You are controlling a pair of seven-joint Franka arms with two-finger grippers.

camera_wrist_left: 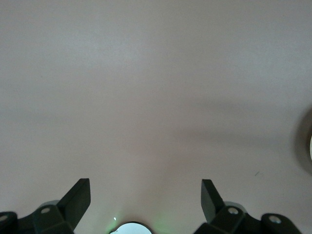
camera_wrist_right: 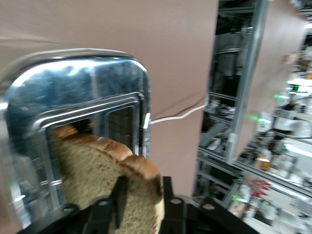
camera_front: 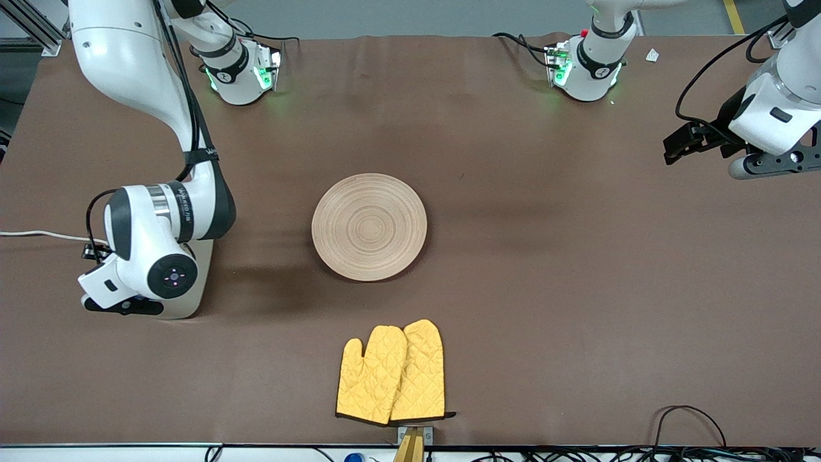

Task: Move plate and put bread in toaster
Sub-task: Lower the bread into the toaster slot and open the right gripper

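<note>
Fingers point(camera_wrist_right: 141, 195) open around coarse brown bread point(camera_wrist_right: 97, 165) above chrome toaster point(camera_wrist_right: 73, 97).

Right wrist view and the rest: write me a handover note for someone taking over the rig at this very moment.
Right gripper: opening around the bread, the slice partly down in a slot of the toaster.
Left gripper: open, empty, waiting over bare table at the left arm's end.
Plate: mid-table, empty, farther from the front camera than the yellow oven mitts.
Done: bread lifted and brought to the slot.
Left: finish releasing the slice, withdraw. Whether the plate is at its goal cannot be told.
</note>
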